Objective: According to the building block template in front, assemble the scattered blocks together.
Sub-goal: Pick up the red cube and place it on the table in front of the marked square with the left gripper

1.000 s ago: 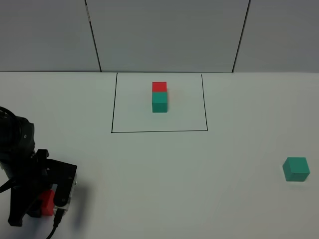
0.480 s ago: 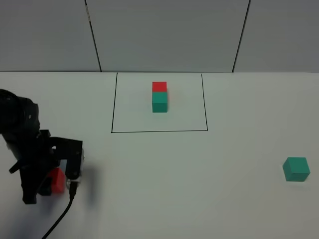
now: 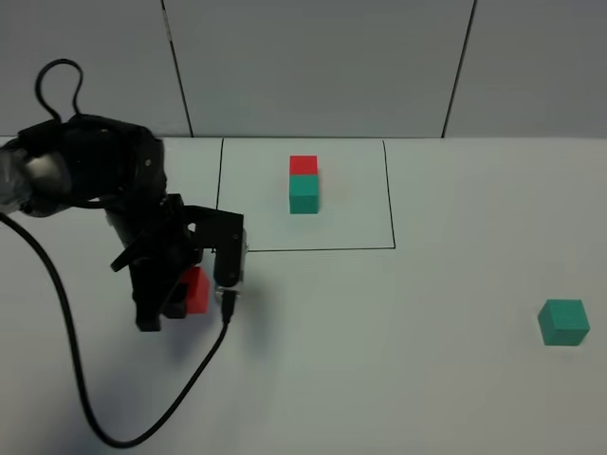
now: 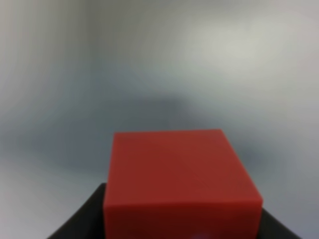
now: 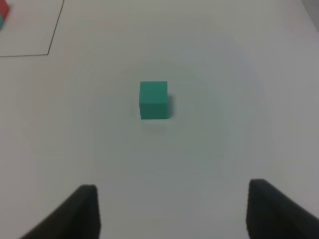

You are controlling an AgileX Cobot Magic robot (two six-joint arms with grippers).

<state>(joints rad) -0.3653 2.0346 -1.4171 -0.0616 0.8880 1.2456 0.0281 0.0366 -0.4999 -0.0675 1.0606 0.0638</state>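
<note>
The building block template, a red cube (image 3: 303, 165) joined to a teal cube (image 3: 303, 193), sits inside a thin black drawn rectangle (image 3: 303, 250) at the back middle of the table. My left gripper (image 3: 190, 296) is shut on the loose red cube (image 3: 197, 289), holding it just in front of the rectangle's left corner. That red cube (image 4: 182, 184) fills the lower part of the left wrist view. The loose teal cube (image 3: 563, 321) lies far right on the table. My right gripper (image 5: 172, 214) is open, with the teal cube (image 5: 153, 99) well ahead of and below its fingers.
A black cable (image 3: 85, 398) trails from the left arm across the front left of the white table (image 3: 398, 379). A grey panelled wall (image 3: 313, 66) stands behind the table. A corner of the drawn rectangle (image 5: 50, 53) shows in the right wrist view.
My left arm has carried the red cube from the front left corner of the table rightward and toward the back, near the rectangle. The teal cube has not moved.
</note>
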